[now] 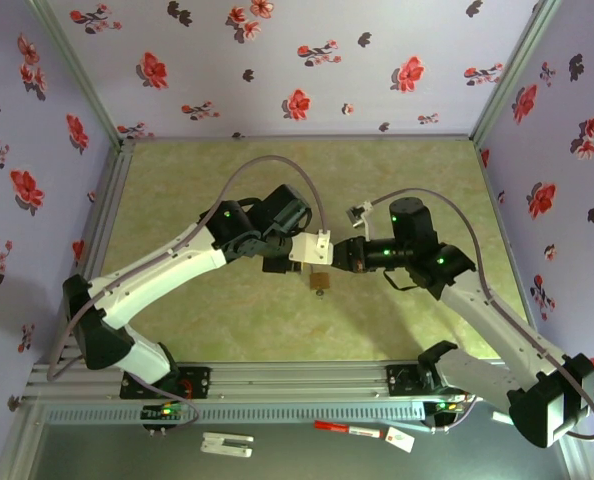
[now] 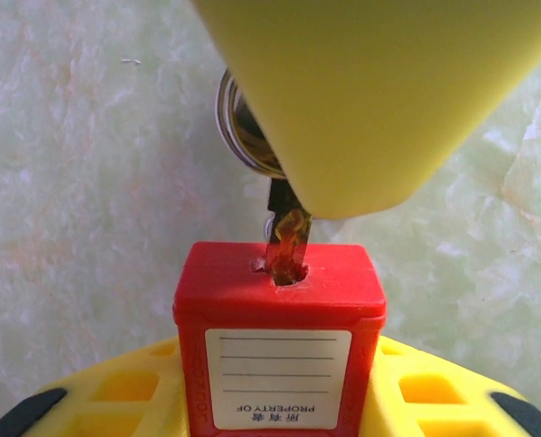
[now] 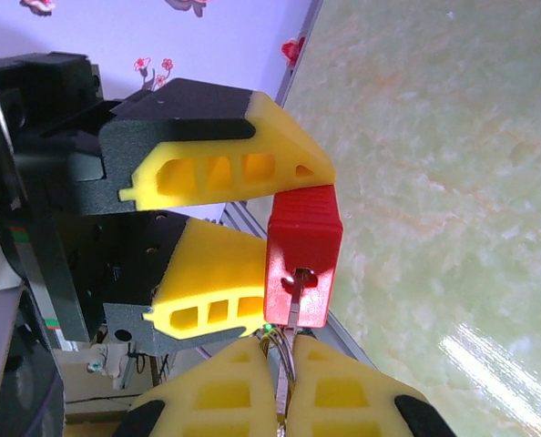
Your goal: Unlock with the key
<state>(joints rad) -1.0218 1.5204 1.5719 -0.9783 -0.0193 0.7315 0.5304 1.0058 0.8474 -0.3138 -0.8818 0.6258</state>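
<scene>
In the left wrist view, a red padlock (image 2: 280, 309) with a white label is clamped between the yellow fingers (image 2: 116, 401) of my left gripper (image 2: 280, 405). A brass key (image 2: 289, 238) sits in the keyhole on the padlock's top face. The key's ring (image 2: 239, 127) is tucked behind a yellow finger of the right gripper. In the right wrist view, my right gripper (image 3: 284, 387) is shut on the key (image 3: 292, 305), whose blade enters the padlock (image 3: 302, 250). From above, the left gripper (image 1: 312, 250) and right gripper (image 1: 345, 254) meet tip to tip over the middle of the table.
The green marbled table top (image 1: 197, 180) is walled by floral panels on three sides. An aluminium rail (image 1: 297, 380) runs along the near edge. Beyond it lie a white part (image 1: 227, 443) and a red-and-white pen (image 1: 349, 430).
</scene>
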